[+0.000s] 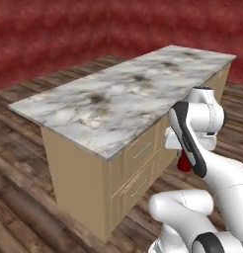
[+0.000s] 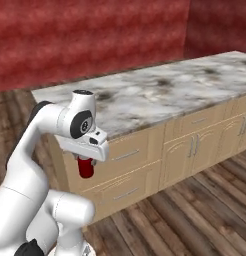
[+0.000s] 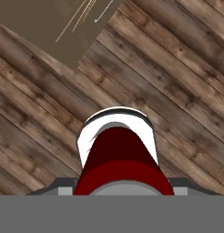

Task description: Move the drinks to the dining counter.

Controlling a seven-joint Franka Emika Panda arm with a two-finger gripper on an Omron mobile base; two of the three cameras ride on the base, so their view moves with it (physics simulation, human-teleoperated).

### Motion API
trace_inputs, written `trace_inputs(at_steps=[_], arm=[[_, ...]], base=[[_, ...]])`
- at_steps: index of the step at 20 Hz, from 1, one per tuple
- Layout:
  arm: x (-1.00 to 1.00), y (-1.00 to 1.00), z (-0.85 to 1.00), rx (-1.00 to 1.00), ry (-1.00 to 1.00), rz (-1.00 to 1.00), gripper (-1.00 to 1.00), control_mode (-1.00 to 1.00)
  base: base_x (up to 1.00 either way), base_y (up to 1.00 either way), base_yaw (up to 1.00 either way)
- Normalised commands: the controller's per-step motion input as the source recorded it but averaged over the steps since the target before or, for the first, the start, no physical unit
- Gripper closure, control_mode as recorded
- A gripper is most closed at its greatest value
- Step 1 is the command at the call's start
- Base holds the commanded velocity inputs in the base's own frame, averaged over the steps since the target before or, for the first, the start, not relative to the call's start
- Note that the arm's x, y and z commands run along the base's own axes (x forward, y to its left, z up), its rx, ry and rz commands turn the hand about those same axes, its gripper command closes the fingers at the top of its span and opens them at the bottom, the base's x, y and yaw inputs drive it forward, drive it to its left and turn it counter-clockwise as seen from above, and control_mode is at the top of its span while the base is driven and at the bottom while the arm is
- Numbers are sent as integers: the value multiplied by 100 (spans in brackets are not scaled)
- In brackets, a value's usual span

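Observation:
A small dark-red can (image 2: 85,169) hangs under my hand, held by my gripper (image 2: 85,161), which is shut on it. From the left base view the can (image 1: 183,163) peeks out below the white wrist, level with the counter's drawers. Looking along the gripper in the hand view, the can (image 3: 118,157) points its pale end up toward my hand. The dining counter (image 1: 118,99), long and free-standing with a white-grey marbled top, stands just ahead of the arm; the can is lower than its top and in front of its drawer side.
Beige drawers and cabinet doors (image 2: 195,145) line the counter's near side, close to the hand. Dark wooden plank floor (image 3: 177,68) lies all around. Red walls (image 1: 54,34) stand behind the counter.

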Motion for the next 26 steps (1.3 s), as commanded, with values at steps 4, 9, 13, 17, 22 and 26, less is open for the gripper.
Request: trace_inputs(at_steps=[4,9,13,17,22,26], arm=[[0,0,0,0,0,0,100,100],[0,0,0,0,0,0,100,100],[0,0,0,0,0,0,100,100],[0,0,0,0,0,0,100,100],[0,0,0,0,0,0,100,100],[0,0,0,0,0,0,100,100]], base=[[-15,100,-28],[0,100,-34],[0,100,-34],[4,100,-35],[26,100,-36],[29,100,-36]])
